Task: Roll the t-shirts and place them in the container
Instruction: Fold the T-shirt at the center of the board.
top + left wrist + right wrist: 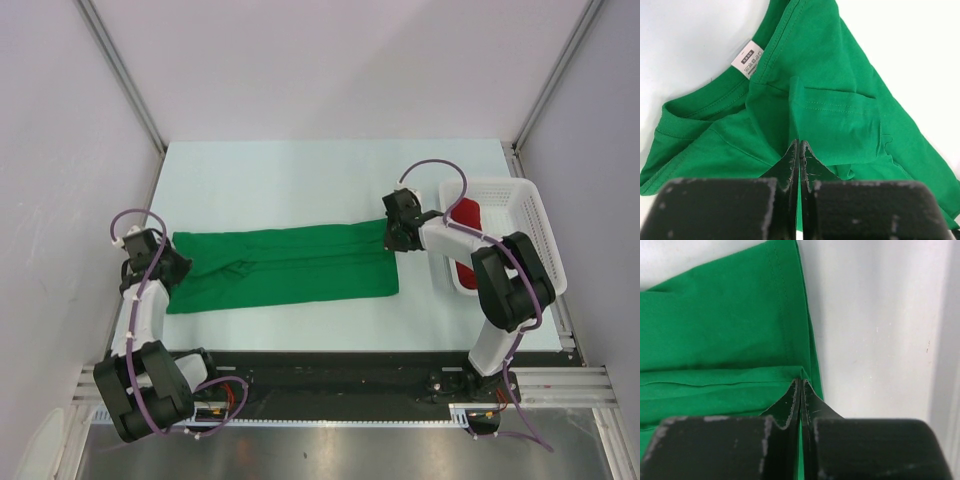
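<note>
From above, the green t-shirt [280, 270] lies folded into a long band across the middle of the table [300, 180], running left to right. The left gripper [176, 262] sits at its left end and the right gripper [392, 238] at its far right corner. At this height the fingertips are too small to read. A red t-shirt [467, 213] lies in the white basket [525, 205] at the right edge. The right arm hides the middle of it, so its shape is unclear.

On the left wrist view, the fingers [790, 165] are pressed together, pinching a raised ridge of green cloth near the collar. The white neck label [749, 59] shows beyond, its print unreadable.

On the right wrist view, the fingers [787, 405] are pressed together on the shirt's hem edge, with bare table to the right. The finger bodies hide how much cloth lies between them.
</note>
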Robot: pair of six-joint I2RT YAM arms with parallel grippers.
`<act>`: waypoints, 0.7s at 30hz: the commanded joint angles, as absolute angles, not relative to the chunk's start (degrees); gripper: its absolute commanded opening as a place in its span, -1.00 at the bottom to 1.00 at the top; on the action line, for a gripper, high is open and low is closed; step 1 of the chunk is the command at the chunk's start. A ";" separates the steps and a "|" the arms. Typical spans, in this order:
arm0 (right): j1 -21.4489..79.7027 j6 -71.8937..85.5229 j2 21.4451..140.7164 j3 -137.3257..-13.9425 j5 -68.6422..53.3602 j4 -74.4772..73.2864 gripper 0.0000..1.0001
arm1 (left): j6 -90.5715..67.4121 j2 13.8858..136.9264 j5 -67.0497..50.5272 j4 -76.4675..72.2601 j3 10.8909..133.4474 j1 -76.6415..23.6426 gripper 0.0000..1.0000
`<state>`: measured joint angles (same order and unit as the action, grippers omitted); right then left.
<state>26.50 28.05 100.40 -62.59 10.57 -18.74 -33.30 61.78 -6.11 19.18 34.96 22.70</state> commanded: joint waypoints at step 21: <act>28.56 26.55 89.21 -60.73 12.31 -18.55 -0.25 | -27.78 53.79 -8.36 24.52 39.45 20.58 -0.03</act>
<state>27.33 27.20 94.02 -60.71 12.21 -21.15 -31.46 56.80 -6.72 22.94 35.03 23.33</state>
